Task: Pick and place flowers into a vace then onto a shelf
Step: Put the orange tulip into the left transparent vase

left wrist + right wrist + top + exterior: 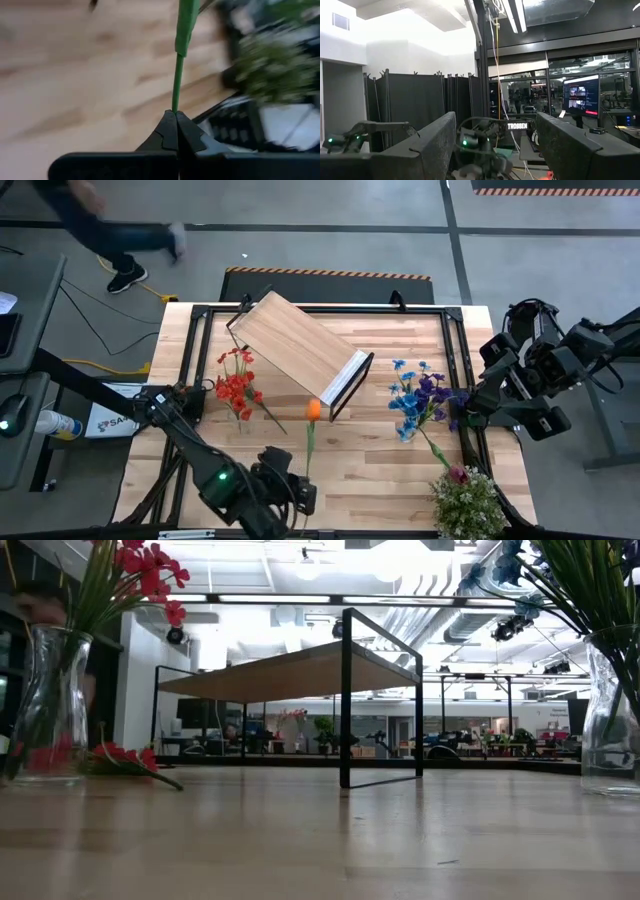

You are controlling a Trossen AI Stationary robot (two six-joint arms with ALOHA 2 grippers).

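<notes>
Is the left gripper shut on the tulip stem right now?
Yes, shut. In the left wrist view the left gripper has its fingers pressed together, pinching the green stem of the orange tulip.

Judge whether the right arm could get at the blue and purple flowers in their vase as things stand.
Probably yes. The right pincer is open and empty, parked at the table's right edge, and the blue and purple flowers stand close beside it with nothing visibly between. The left pincer is shut on the orange tulip's stem.
</notes>
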